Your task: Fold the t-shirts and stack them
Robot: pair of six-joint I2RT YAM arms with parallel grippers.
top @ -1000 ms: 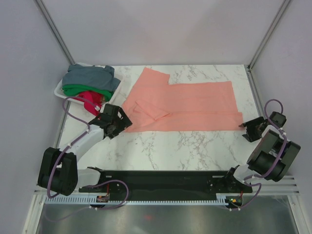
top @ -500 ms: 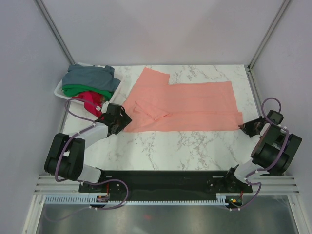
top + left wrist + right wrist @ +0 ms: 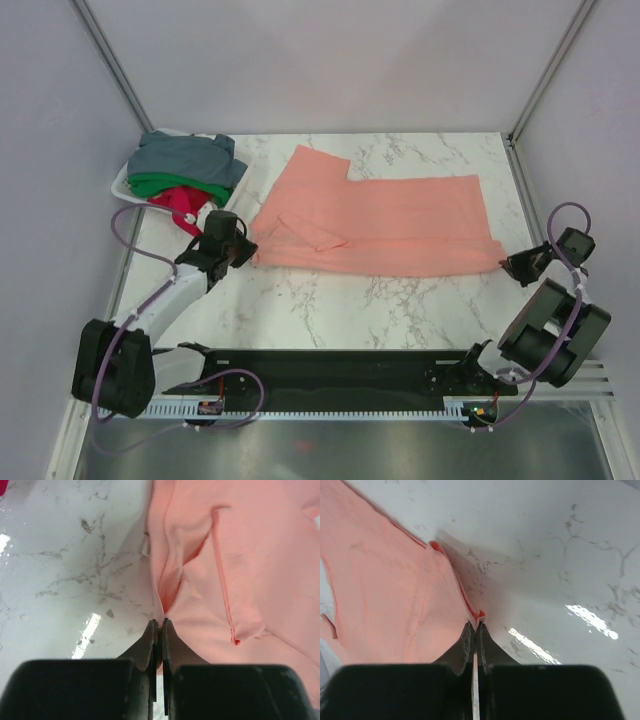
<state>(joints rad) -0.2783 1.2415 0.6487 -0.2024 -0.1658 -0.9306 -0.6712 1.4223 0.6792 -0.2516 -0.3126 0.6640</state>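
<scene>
Lying sideways across the middle of the marble table (image 3: 340, 300), the salmon-pink shirt (image 3: 385, 225) is spread mostly flat. One sleeve pokes toward the far edge, and a small fold of cloth is doubled over near its left end. Its near edge runs in a fairly straight line between the two arms.

The left gripper (image 3: 248, 254) is at the near left corner of the shirt. From the left wrist camera its fingers (image 3: 149, 642) are pressed together, pinching the hem where the cloth puckers into a crease. The right gripper (image 3: 506, 263) is at the near right corner, and its fingers (image 3: 465, 642) are likewise closed tight on a little nub of pink fabric. The cloth there lifts slightly off the table and throws a shadow beside it.

Off at the far left corner of the table sits a white basket (image 3: 119, 186). The other shirts are heaped in it: the grey-blue shirt (image 3: 185, 156) on top, the green shirt (image 3: 160, 184) under it, and the red shirt (image 3: 180, 203) spilling over the near rim, close behind the left arm.
</scene>
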